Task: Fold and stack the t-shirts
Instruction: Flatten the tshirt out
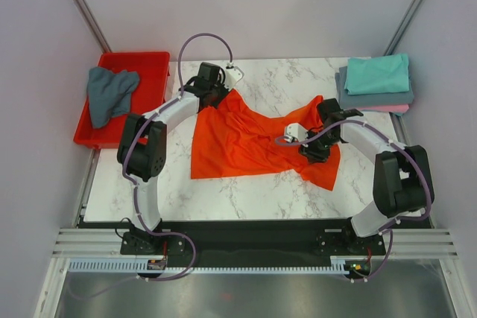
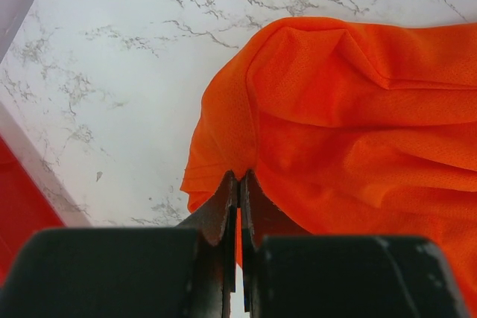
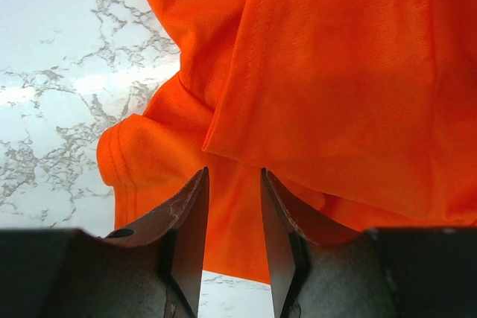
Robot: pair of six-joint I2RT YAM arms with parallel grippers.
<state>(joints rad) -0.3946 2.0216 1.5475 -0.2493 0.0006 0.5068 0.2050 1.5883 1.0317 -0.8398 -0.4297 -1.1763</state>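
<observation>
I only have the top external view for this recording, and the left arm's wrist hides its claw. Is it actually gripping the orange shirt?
Observer: Yes. In the left wrist view the left claw is shut, pinching an edge of the bright orange-red mesh cloth t-shirt.
Operator: And the right claw?
Observer: Not closed. The right wrist view shows the right claw with its jaws apart and orange cloth showing through the gap.
Operator: What lies by its tips?
Observer: A hemmed corner of the shirt rests on more of the orange cloth, just left of the tips.
</observation>
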